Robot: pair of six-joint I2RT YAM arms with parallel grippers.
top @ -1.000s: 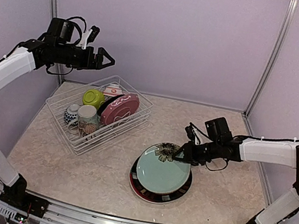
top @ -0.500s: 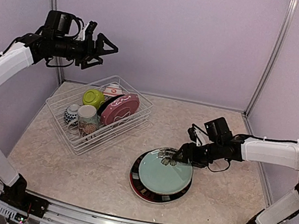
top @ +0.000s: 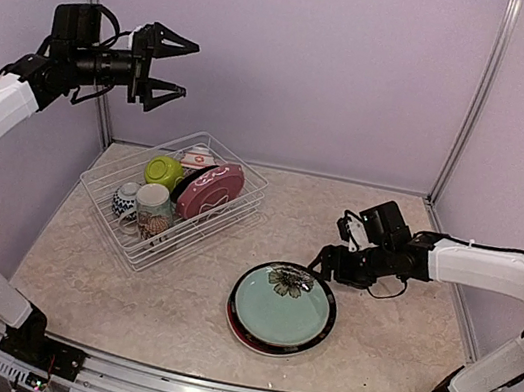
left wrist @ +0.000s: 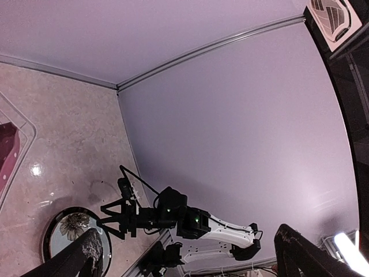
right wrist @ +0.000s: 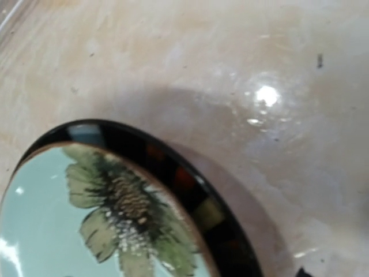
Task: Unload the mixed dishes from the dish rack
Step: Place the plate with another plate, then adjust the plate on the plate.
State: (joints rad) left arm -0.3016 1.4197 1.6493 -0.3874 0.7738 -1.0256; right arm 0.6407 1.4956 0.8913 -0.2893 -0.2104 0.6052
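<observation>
Green plate point(top: 281, 306) is being released onto the stack point(top: 239, 326) by the spread right gripper point(top: 323, 264); a rack point(top: 189, 234) dish is likely being targeted next by the open-jawed left gripper point(top: 175, 69).

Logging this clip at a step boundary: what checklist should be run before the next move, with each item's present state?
1. The left end effector is open and empty: ok. It is raised high above the dish rack.
2. The right end effector holds nothing: ok. It is open beside the flower plate.
3. The flower plate lies flat on the black-rimmed plate: ok.
4. The rack is emptied: not ok. The pink plate, lime green bowl, mug, blue-white bowl and red-white bowl are inside.
5. The right end effector is clear of the plates' rim: cannot tell, it is very close.
</observation>
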